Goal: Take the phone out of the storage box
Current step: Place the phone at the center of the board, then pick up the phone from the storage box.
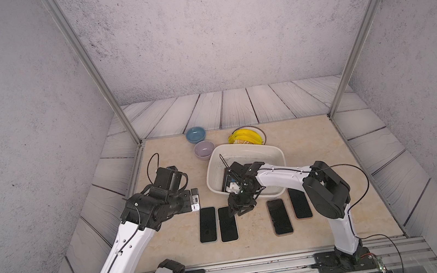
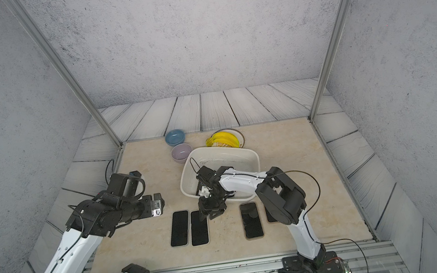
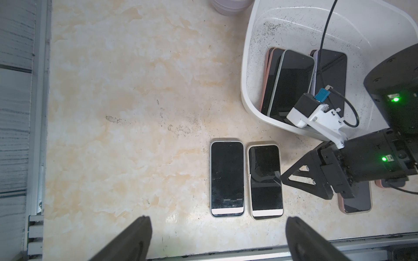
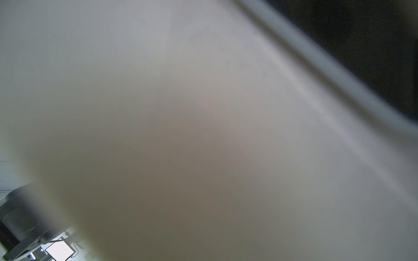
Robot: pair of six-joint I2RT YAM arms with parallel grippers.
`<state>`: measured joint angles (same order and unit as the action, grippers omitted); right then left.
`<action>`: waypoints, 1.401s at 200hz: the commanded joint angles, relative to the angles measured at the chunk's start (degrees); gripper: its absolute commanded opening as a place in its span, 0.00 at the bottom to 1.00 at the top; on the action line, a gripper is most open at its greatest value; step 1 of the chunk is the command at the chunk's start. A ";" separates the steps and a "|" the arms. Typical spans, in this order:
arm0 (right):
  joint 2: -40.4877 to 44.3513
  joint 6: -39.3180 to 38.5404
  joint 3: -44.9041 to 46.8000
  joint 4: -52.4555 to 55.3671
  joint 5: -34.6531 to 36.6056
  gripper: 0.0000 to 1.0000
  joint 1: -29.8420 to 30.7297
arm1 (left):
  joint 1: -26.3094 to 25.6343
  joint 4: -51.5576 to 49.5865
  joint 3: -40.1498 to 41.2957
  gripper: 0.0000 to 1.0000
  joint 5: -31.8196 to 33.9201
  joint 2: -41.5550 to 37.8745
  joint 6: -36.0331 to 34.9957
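Presently: four unloaded phones (image 1: 207, 224) flat in a row on the table (image 1: 257, 245), in front of the storage box (image 3: 246, 95); at least three remaining phones (image 3: 291, 83) stacked inside it, so the job looks partly done; right gripper (image 1: 237, 212) over the second phone (image 1: 228, 227) from the robot's left, fingers slightly apart, holding nothing; left gripper (image 3: 218, 222) off to the side, fingers wide apart, empty.

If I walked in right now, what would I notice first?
A row of four phones lies screen-up on the tan table, in front of the white storage box. Inside the box are more stacked phones, and the right gripper hangs over the row with its fingers apart. Behind the box, bright yellow bananas sit on a plate.
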<state>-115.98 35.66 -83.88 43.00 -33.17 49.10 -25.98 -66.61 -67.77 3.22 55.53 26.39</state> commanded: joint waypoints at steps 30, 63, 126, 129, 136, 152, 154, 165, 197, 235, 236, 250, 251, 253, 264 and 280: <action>12.14 -6.83 -4.83 14.99 12.16 0.67 -1.67 | 0.23 1.46 -2.45 0.99 -0.65 1.12 -1.17; 16.48 -6.53 -8.48 18.51 15.39 0.82 -8.69 | 0.23 4.80 -1.85 0.98 -4.56 3.70 -1.09; 3.55 -8.49 -21.45 25.50 30.09 0.88 -14.17 | -0.46 10.43 -1.32 0.98 -15.18 10.81 -2.12; 3.03 -8.46 -21.75 25.19 30.03 0.88 -14.16 | -0.48 10.53 -1.25 0.98 -15.38 11.03 -2.13; 1.55 -8.42 -22.59 24.24 29.88 0.88 -14.14 | -0.48 10.62 -1.16 0.98 -15.69 11.38 -2.16; -2.27 -8.41 -25.17 23.85 30.03 0.88 -14.21 | -0.48 10.72 -0.97 0.98 -16.26 11.71 -2.46; -2.77 -8.41 -25.61 23.98 30.01 0.88 -14.21 | -0.48 10.67 -0.97 0.99 -16.30 11.77 -2.52; -5.53 -8.39 -27.67 24.70 29.63 0.88 -14.26 | -0.48 10.49 -0.92 0.98 -16.71 11.82 -2.78; -10.21 -8.15 -30.43 24.61 27.68 0.88 -14.22 | -0.44 9.80 -0.15 0.99 -16.68 11.91 -3.70; -12.72 -7.49 -31.68 24.15 26.38 0.88 -14.12 | -0.44 9.10 0.00 0.99 -15.64 12.15 -4.83; -12.79 -7.51 -31.65 24.15 26.39 0.88 -14.12 | -0.41 9.07 0.00 0.99 -15.63 12.15 -4.85; -13.38 -7.06 -31.58 23.81 25.86 0.88 -14.08 | -0.39 8.89 -0.23 0.98 -15.42 12.40 -5.13; -13.43 -7.03 -31.60 23.80 25.82 0.88 -14.10 | -0.39 8.88 -0.24 0.99 -15.39 12.41 -5.22; -13.47 -7.01 -31.59 23.73 25.75 0.88 -14.07 | -0.39 8.87 -0.19 0.99 -15.36 12.48 -5.23; -13.78 -6.68 -31.56 23.35 25.31 0.88 -14.11 | -0.39 8.83 -0.26 0.98 -15.35 12.66 -5.38; -14.25 -6.26 -31.61 22.79 25.08 0.88 -14.08 | -0.48 8.79 -0.21 0.99 -15.35 12.77 -5.52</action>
<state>-128.62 28.45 -114.13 65.80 -6.98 34.76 -26.15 -56.77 -68.18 -12.69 67.77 22.15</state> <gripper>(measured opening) 0.882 0.985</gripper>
